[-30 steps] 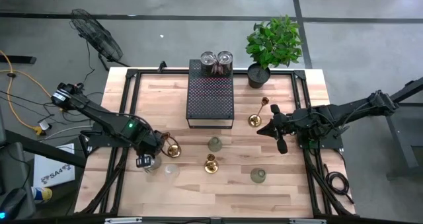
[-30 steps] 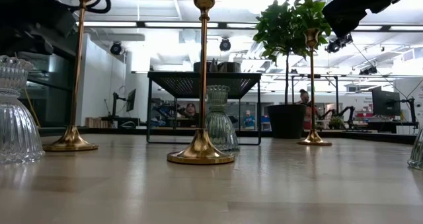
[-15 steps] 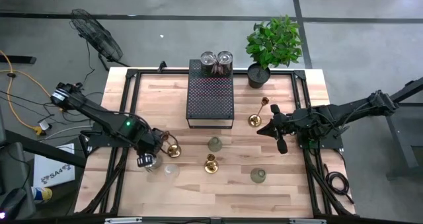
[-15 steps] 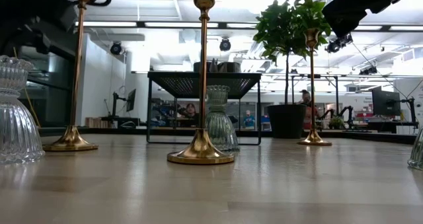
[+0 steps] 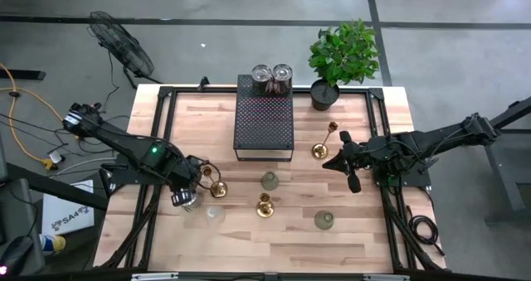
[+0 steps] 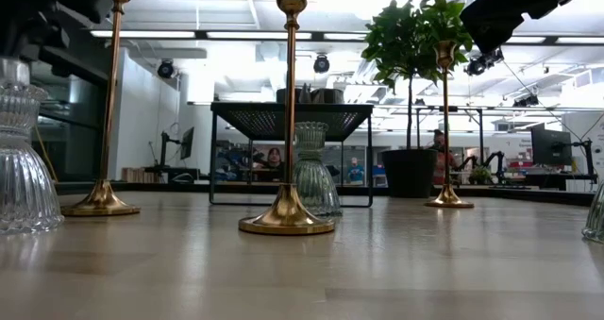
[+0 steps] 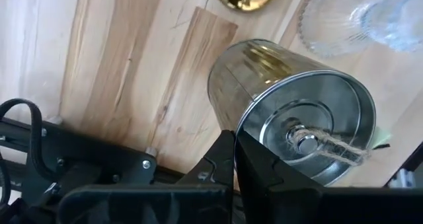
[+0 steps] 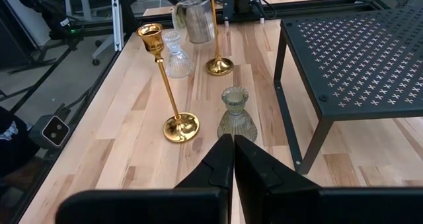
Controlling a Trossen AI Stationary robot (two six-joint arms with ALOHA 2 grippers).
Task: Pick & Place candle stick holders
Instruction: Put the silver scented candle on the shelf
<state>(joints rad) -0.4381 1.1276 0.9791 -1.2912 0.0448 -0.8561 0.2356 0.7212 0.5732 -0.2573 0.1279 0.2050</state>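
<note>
My left gripper is shut on a silvery tin cup holder at the table's near left, next to a brass holder and a clear glass holder. The cup also shows in the right wrist view, tilted. Another brass holder and glass holders stand on their bases mid-table. A third brass holder stands right of the black box. Two silvery cups stand on the box's far end. My right gripper is shut and empty, above the table's right part. My left gripper pinches the tin cup's wall at its open rim, one finger outside the cup and one over its opening. The cup is tipped on its side, so its inside bottom and a twine wick face the wrist camera. It hangs clear of the table.
The black perforated box stands on legs at the far middle, with a potted plant at the far right. In the low view a glass holder stands at the left and brass stems rise mid-table.
My left gripper has gone up a little and slightly toward the far edge with the tin cup. In the low view its dark bulk has drawn upward, away from the glass holder at the left.
</note>
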